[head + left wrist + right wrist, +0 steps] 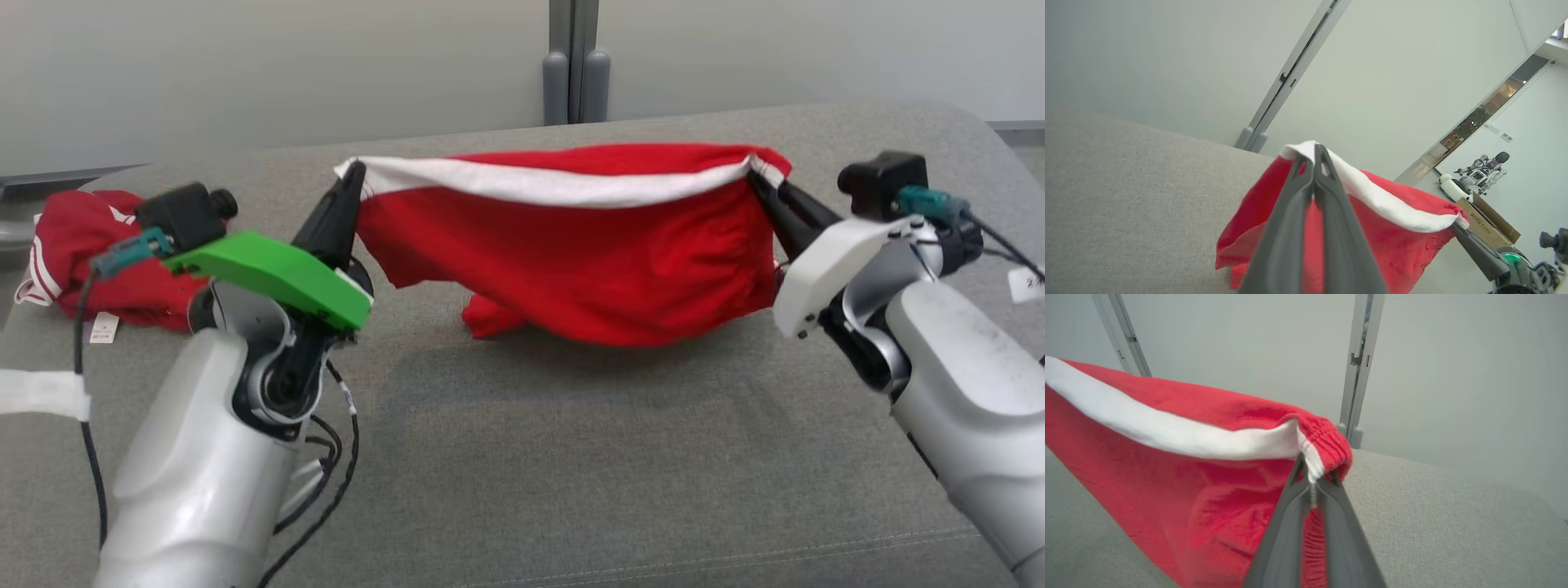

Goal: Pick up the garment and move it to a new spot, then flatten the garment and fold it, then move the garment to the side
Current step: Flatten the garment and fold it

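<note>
**Holding garment spread above the desk**

Reaching forward and apart over the desk's (571,457) near half with the left arm (204,457) and the right arm (963,384). Pinched shut with the left jaws on one end of the white band (531,184), and with the right jaws on the other end, at the gathered elastic. Holding the garment (588,253) up over the desk's middle, band sagging slightly, red cloth hanging below. Cannot tell whether the lowest fold touches the desk.

Probably gripped at the two ends so as to let the cloth's own weight open it out before laying flat. Judged mid-carry or just ahead of flattening; no fold made yet.

Noted at the desk's far left corner: a second red garment (82,245), crumpled, well apart. Beyond the desk's far edge: pale wall (286,73).
</note>
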{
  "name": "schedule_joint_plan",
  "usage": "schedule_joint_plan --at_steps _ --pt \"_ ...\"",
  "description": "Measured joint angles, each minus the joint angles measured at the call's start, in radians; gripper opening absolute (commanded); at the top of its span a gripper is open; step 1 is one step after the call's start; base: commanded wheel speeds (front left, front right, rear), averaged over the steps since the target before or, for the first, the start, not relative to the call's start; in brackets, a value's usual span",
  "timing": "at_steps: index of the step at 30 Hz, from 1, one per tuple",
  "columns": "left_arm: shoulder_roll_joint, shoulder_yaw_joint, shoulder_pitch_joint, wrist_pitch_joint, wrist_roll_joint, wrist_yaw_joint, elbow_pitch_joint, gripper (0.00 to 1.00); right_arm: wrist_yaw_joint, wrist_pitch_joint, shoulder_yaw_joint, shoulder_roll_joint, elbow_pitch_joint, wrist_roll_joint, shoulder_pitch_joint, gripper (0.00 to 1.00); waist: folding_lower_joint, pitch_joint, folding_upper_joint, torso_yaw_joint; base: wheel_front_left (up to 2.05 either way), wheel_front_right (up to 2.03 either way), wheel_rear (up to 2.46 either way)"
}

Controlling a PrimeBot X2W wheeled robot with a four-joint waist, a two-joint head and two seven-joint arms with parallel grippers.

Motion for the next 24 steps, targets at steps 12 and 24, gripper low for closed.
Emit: schedule_joint_plan --at_steps 12,24 --pt "0.016 0.041 -0.337 0.091 0.002 0.088 0.035 0.00 0.000 0.088 0.120 0.020 0.092 -0.005 -0.382 0.00 0.0000 0.053 0.0000 0.025 0.00 0.00 0.00" --pt "-0.075 0.055 -0.654 -0.141 0.081 0.064 0.274 0.00 0.000 -0.156 0.115 0.089 0.414 -0.120 -0.702 0.00 0.0001 0.157 0.0000 0.078 0.00 0.00 0.00"
